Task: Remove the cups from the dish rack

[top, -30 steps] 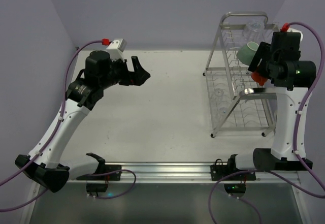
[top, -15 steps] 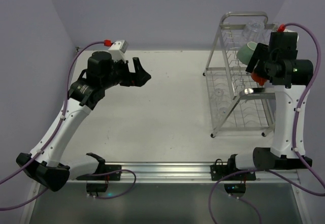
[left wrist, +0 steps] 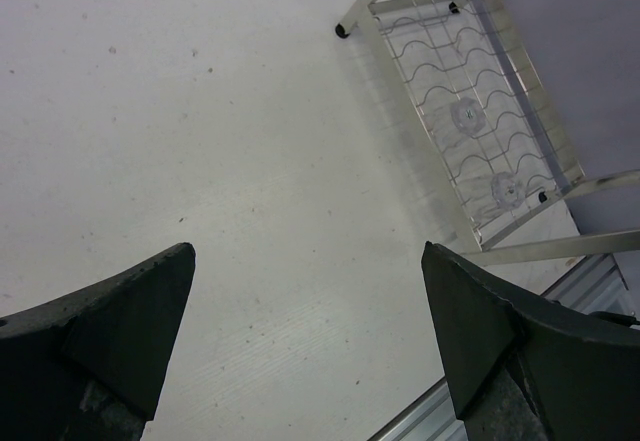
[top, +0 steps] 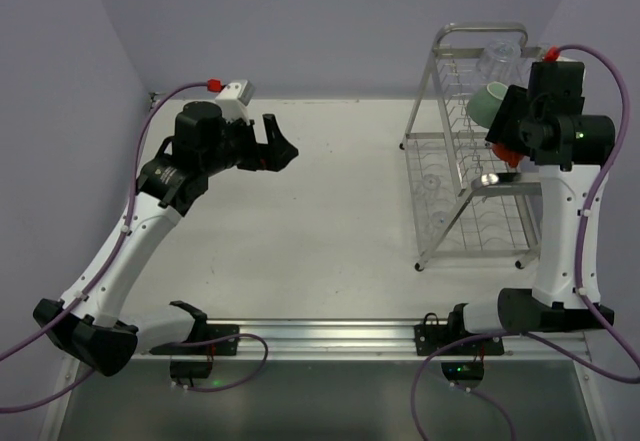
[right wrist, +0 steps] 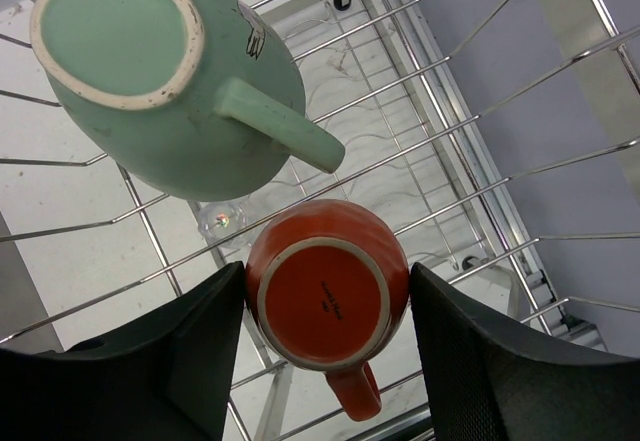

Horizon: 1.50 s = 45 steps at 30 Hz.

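The right claw (right wrist: 325, 273) is closed on the orange-red mug (right wrist: 328, 301): one dark finger (right wrist: 170, 361) lies against its left side and the other against its right, the mug's base facing the wrist camera and its handle pointing down in that view. Just above it in the same view sits the mint-green mug (right wrist: 170, 81), base also toward the camera, its handle reaching toward the orange-red one. Both rest on the wires of the dish rack's (top: 450, 211) upper tier, at the right of the counter (top: 330, 221). From above, the clear glass tumbler (top: 497, 61) shows at the far end of that tier, beyond the green mug.

Well apart, over the left half of the counter, the left claw (left wrist: 308, 253) hangs with its jaws spread wide and nothing between them, bare counter below it.
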### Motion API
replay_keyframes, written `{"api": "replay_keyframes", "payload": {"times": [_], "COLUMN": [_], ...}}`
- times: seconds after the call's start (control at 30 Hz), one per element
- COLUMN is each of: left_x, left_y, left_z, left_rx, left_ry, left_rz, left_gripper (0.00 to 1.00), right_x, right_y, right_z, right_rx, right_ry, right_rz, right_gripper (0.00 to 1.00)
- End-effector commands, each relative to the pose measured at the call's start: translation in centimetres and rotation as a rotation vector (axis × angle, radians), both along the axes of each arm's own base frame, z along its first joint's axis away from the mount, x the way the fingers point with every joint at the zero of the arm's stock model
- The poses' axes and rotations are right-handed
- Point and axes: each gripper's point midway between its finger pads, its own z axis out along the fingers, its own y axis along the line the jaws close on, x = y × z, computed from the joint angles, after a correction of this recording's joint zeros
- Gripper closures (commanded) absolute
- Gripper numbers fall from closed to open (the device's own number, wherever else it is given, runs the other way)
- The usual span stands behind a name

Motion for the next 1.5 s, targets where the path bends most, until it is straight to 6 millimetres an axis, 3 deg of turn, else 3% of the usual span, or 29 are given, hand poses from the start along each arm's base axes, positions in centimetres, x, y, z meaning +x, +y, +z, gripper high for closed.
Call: {"api": "replay_keyframes", "payload": {"times": [0.0,0.1,0.23,0.3,0.73,0.97,1.2,1.47], "left_x": [0.3,0.3,0.5,0.5,1.4,1.6,1.0,-0.1], "left_y": [-0.6,-0.7,-0.8,-1.0,-2.4,-4.1,-6.1,-9.5], "left_z": [0.2,0.2,0.6,0.9,3.6,4.8,7.6,12.2], "left_rx": [0.004,-0.001,-0.009,-0.015,-0.099,-0.150,-0.259,-0.500], "left_ry": [-0.038,-0.037,-0.040,-0.042,-0.071,-0.061,-0.111,-0.159], "left_rz": [-0.036,-0.036,-0.038,-0.041,-0.063,-0.135,-0.247,-0.444], "left_gripper": [0.00,0.00,0.00,0.00,0.00,0.00,0.00,0.00], "right_x": [0.5,0.5,0.7,0.8,1.0,0.9,0.6,0.5], "right_y": [0.1,0.1,0.0,0.1,0.8,1.2,2.1,3.8], "right_z": [0.3,0.7,0.8,0.9,4.2,4.1,4.3,5.7], "right_rx": [-0.003,-0.005,-0.002,0.004,0.047,0.070,0.112,0.191], "right_ry": [-0.010,-0.018,-0.027,-0.030,-0.127,-0.128,-0.151,-0.213], "right_rz": [0.017,0.016,0.011,0.009,0.017,0.027,0.055,0.109], "right_gripper": [0.51,0.63,0.93,1.00,1.00,1.00,1.00,1.00]}}
